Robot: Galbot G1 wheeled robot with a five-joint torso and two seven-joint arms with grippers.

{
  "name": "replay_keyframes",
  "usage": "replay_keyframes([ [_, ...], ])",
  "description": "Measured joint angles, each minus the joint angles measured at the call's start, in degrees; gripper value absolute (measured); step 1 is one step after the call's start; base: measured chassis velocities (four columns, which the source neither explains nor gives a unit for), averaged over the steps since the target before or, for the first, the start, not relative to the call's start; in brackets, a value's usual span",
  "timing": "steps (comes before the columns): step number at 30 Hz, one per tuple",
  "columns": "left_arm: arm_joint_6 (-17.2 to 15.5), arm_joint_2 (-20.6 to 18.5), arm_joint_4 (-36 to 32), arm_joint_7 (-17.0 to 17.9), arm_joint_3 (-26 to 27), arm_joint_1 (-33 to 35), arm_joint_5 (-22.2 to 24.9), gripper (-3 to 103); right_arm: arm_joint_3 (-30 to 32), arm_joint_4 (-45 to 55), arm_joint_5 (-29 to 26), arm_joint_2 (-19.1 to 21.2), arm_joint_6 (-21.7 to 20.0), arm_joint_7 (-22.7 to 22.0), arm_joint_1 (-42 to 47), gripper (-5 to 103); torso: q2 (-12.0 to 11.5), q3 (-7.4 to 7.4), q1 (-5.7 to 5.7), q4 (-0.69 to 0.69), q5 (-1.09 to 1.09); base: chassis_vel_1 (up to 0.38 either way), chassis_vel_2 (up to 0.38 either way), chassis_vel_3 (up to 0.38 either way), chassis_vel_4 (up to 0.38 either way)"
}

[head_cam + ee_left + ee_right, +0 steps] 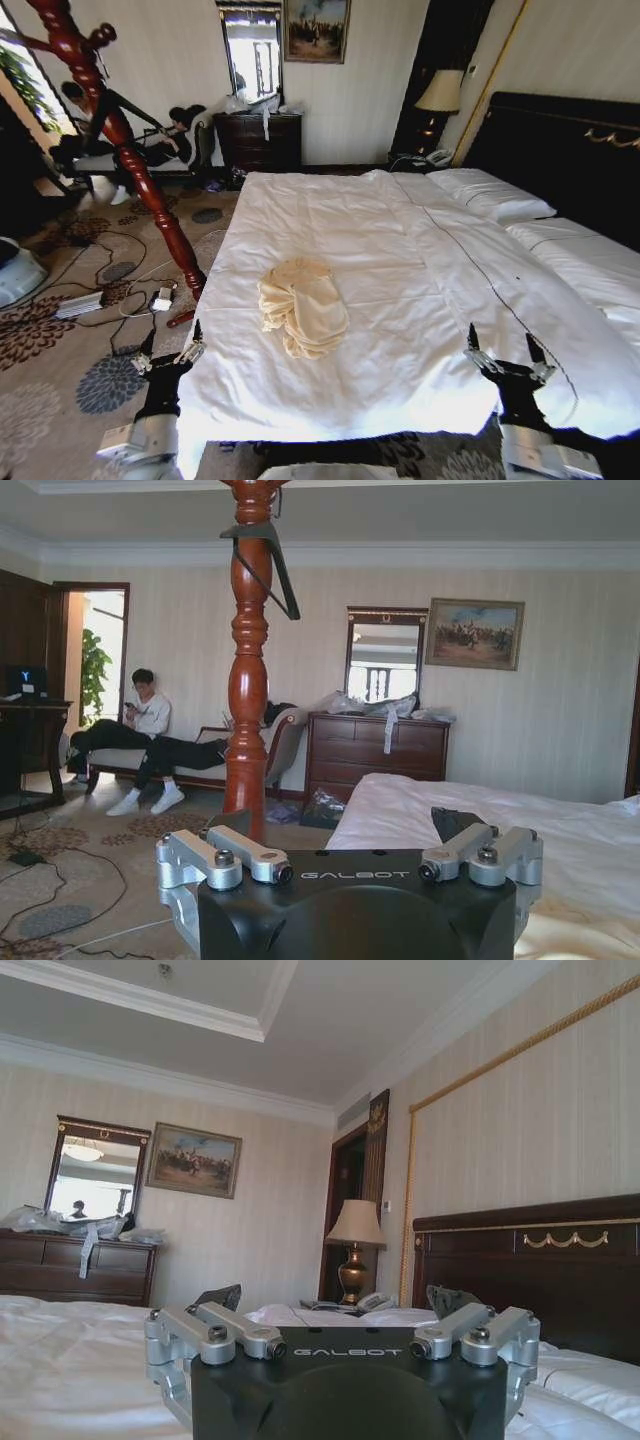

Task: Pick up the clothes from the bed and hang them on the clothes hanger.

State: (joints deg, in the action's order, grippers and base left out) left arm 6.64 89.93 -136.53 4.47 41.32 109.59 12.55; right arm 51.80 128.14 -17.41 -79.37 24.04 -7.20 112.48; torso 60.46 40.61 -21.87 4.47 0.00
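- We see the clothes lying in a crumpled cream heap on the bed, in the half nearer its foot edge and closer to its left side edge than to its middle seam.
- Our left gripper hangs at the foot-left corner of the bed, just off the sheet, jaws spread wide and holding nothing.
- Our right gripper sits over the near long edge farther to the right, well apart from the heap, jaws likewise wide and empty.
- The heap lies ahead of both grippers, in from the near long edge; from the left jaws it is ahead and to the right, from the right jaws ahead and far to the left.
- We judge the left arm the nearer one, but the reach falls to the right one.
- The heap's long axis runs roughly from the near long edge toward the far one, slightly slanted.
- The hanger hangs high on the red wooden post, which stands on the carpet off the bed's left side.
- The left wrist view shows that hanger and the open left jaws close up; the head view shows the post and the hanger on it too.
- The right wrist view looks across the sheet to the headboard and lamp.
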Motion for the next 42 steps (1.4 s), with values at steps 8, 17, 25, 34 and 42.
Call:
replay_keyframes([
  [8, 0.0, -0.2, -0.4, 0.0, 0.3, 0.1, -0.5, 100, -0.1, 0.3, 0.2, -0.3, 0.3, 0.0, -0.2, 100, 0.0, 0.00, 0.00, 0.00, 0.00, 0.000, 0.000, 0.000, 0.000],
  [17, -0.1, -0.1, -0.4, 0.1, 0.3, 0.3, -0.9, 100, -2.1, -0.1, -2.0, 0.4, -1.0, -1.2, -1.0, 100, 0.0, 0.00, 0.00, 0.00, 0.00, 0.000, 0.000, 0.000, 0.000],
  [25, -0.9, -1.7, -2.0, 1.1, 0.3, 1.2, 1.2, 100, -4.9, -0.1, -11.9, 6.4, -4.8, -4.9, -1.9, 100, 0.0, 0.00, 0.00, 0.00, 0.01, 0.000, 0.000, 0.000, 0.000],
  [34, 0.9, -3.4, -2.7, 2.8, 1.2, 2.8, 3.8, 100, -6.8, -1.6, -26.4, 14.6, -9.0, -6.9, -6.4, 100, 0.0, 0.00, 0.00, 0.01, 0.01, 0.000, 0.000, 0.000, 0.000],
  [42, 4.6, -3.4, -0.7, 3.5, 3.5, 3.5, 0.9, 100, -14.0, -2.6, -60.3, 24.8, -25.0, -19.3, -18.4, 100, 0.0, 0.00, 0.00, 0.00, 0.01, 0.000, 0.000, 0.000, 0.000],
])
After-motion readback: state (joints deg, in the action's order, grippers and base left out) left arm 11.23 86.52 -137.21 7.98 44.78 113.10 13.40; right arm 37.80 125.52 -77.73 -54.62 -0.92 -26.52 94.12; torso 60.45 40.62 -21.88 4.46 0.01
